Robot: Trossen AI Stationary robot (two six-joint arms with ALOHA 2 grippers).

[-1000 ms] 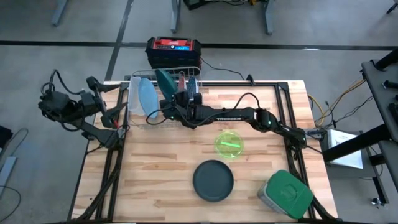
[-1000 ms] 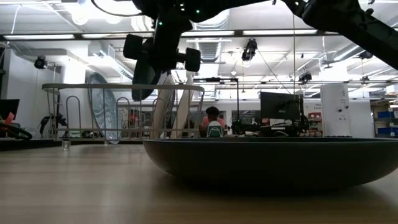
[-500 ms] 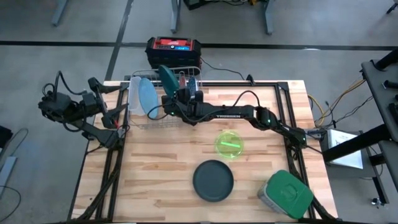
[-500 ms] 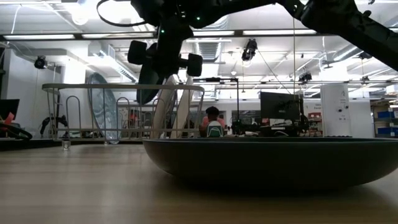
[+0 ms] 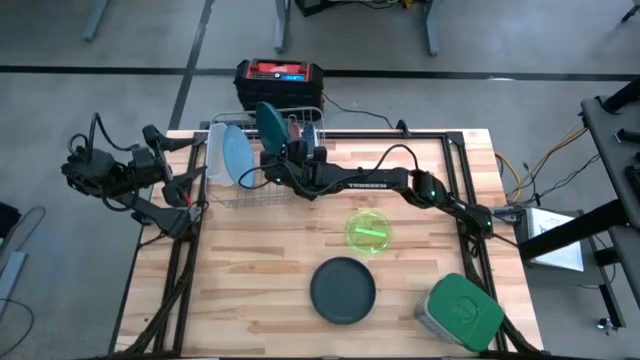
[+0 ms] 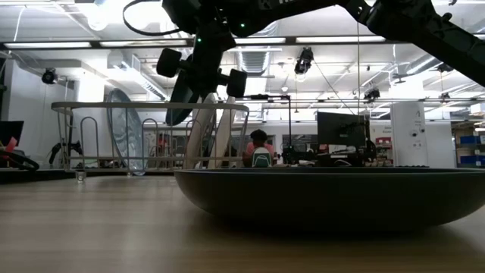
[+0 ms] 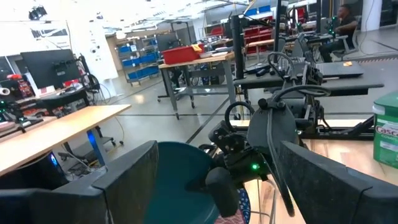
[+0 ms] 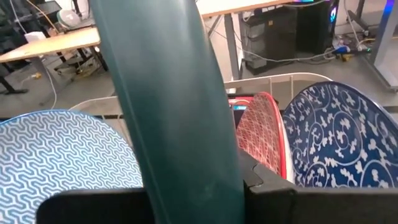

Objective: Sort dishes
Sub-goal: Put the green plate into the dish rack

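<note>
Teal plate (image 5: 268, 124) is held on edge above the rack (image 5: 232, 196) at the counter's (image 5: 260, 260) back-left corner, over the free slot between the light blue plate (image 5: 236, 156) and the red plate (image 8: 258, 140). Right fingers (image 5: 278, 163) are clamped almost fully shut on the teal plate's rim; in the right wrist view the plate stands upright, filling the middle. A blue patterned plate (image 8: 339, 140) sits in the rack just beside the red one, and a white bin (image 5: 215, 152) at the rack's left end.

Lime bowl (image 5: 369, 231) sits mid-counter, dark plate (image 5: 343, 290) near the front edge, green-lidded container (image 5: 460, 312) at the front-right corner, all still unsorted.

Left fingers (image 5: 172, 177) are spread wide, holding nothing, parked off the left edge beside the rack.

Risks: the plate looks slightly tilted, so on descent its rim could catch a rack wire or knock the light blue or red plate. Releasing before it seats may let it tip onto its neighbours. A rim-only pinch could let it swivel.
</note>
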